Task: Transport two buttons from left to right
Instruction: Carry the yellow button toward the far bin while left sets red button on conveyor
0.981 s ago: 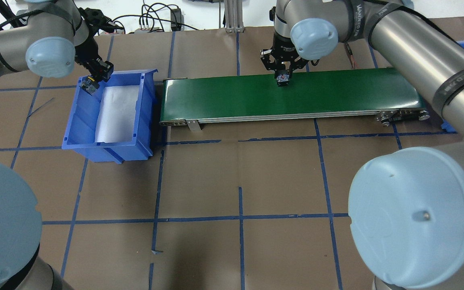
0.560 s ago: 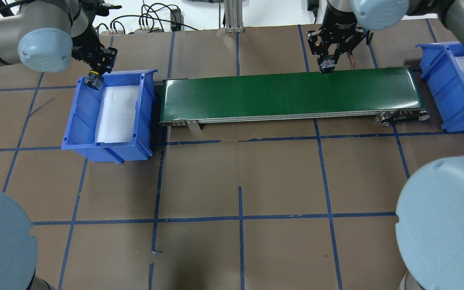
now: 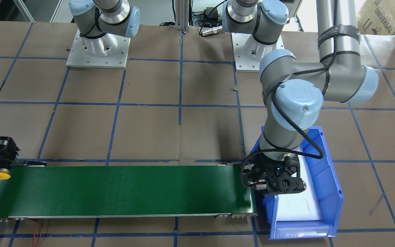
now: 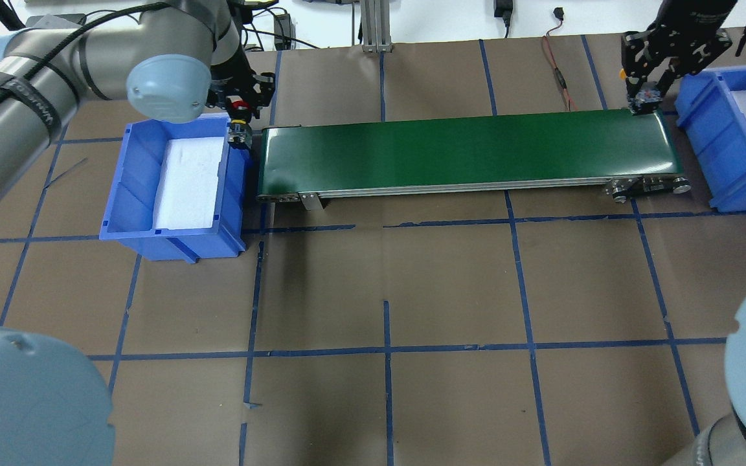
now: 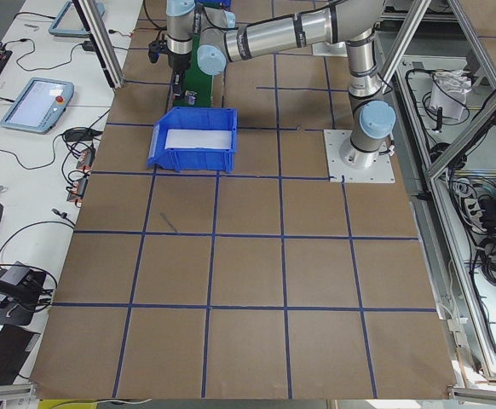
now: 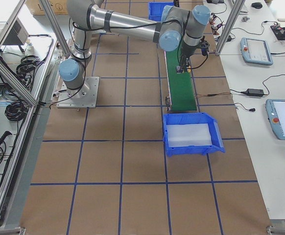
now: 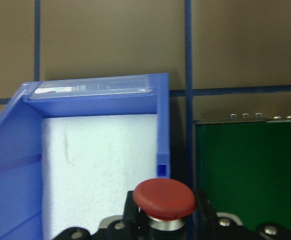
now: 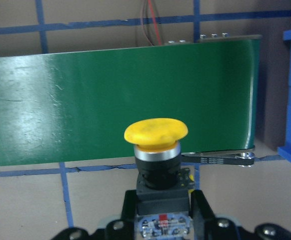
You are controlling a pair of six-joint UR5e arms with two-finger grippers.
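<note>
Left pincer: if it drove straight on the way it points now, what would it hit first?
Probably the wall of the blue bin beside the green belt: the left pincer, shut on the red button, hangs over that rim. Depth is unclear; it might instead reach the white foam.

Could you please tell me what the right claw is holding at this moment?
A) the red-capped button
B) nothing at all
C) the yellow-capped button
C: the right wrist view shows the right claw shut on the yellow-capped button, while the red-capped button sits in the left claw.
</note>
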